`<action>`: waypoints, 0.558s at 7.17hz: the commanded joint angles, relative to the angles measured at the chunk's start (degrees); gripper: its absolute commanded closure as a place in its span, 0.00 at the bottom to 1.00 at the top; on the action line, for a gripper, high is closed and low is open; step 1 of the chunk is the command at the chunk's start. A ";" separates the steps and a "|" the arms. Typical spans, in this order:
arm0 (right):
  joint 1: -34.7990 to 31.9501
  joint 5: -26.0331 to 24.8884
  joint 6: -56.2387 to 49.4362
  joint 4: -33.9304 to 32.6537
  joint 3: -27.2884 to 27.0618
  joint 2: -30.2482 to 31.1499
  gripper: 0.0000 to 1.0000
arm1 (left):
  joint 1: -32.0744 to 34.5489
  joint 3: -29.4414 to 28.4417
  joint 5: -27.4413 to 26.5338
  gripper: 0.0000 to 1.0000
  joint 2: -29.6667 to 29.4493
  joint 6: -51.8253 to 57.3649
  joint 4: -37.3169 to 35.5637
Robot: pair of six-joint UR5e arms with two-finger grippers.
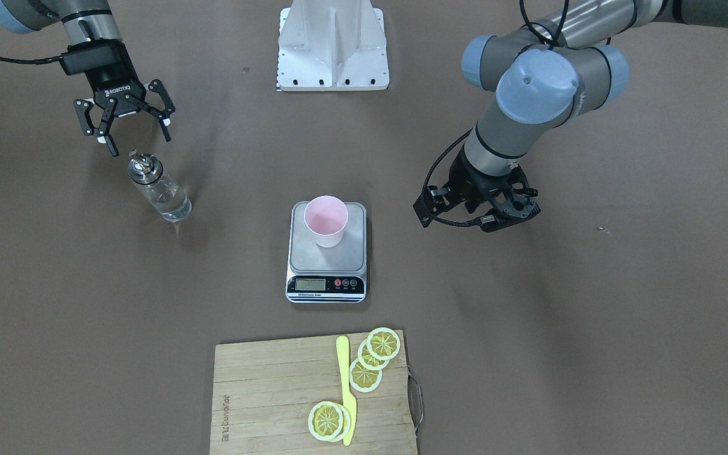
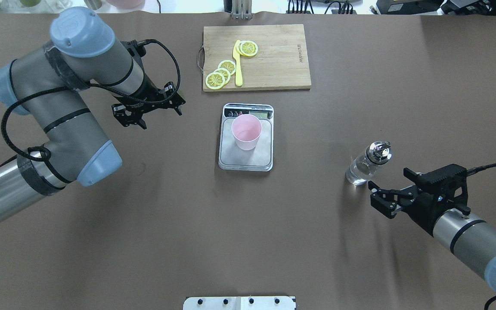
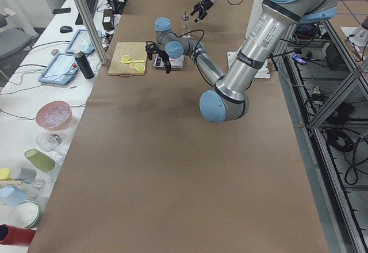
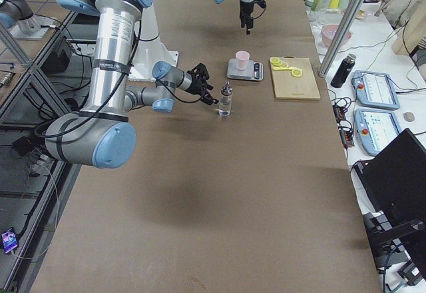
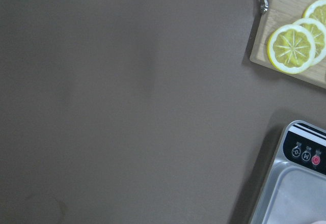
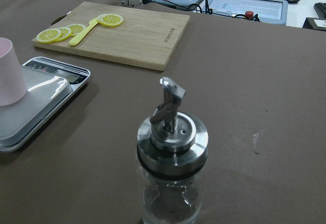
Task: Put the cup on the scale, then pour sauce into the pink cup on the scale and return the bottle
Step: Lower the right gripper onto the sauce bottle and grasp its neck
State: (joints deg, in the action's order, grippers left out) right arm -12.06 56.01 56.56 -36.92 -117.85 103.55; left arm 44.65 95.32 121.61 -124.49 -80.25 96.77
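Observation:
The pale pink cup (image 1: 326, 220) stands upright on the scale (image 1: 301, 253), on its steel platform; it also shows in the overhead view (image 2: 246, 131). The glass bottle (image 1: 158, 186) with its silver spout cap stands on the table to the robot's right, with clear sauce (image 2: 357, 174) low inside it. My right gripper (image 1: 138, 142) is open and empty, just behind the bottle (image 2: 366, 165) and apart from it. The right wrist view shows the bottle (image 6: 170, 183) close in front. My left gripper (image 2: 149, 110) hangs open and empty to the left of the scale (image 2: 230, 159).
A wooden cutting board (image 2: 274, 64) with lemon slices (image 2: 220, 75) and a yellow knife (image 2: 238, 64) lies beyond the scale. The white robot base plate (image 1: 332, 44) sits at the near edge. Brown table mat lies between scale and bottle.

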 commanded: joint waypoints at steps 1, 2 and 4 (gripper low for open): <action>0.02 -0.47 -0.57 0.09 3.58 -3.70 0.00 | 0.00 -0.22 -0.14 0.01 -0.05 0.00 0.00; 0.02 -0.90 -0.66 0.09 3.94 -3.62 0.00 | -0.09 -0.31 -0.06 0.01 -0.05 0.00 0.00; -0.25 -2.13 -0.92 0.09 4.64 -3.36 0.00 | -0.09 -0.40 -0.06 0.01 -0.05 0.00 0.00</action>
State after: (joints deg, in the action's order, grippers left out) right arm -12.15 54.55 55.86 -36.83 -113.68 100.12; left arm 44.58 95.00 121.55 -124.54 -80.25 96.77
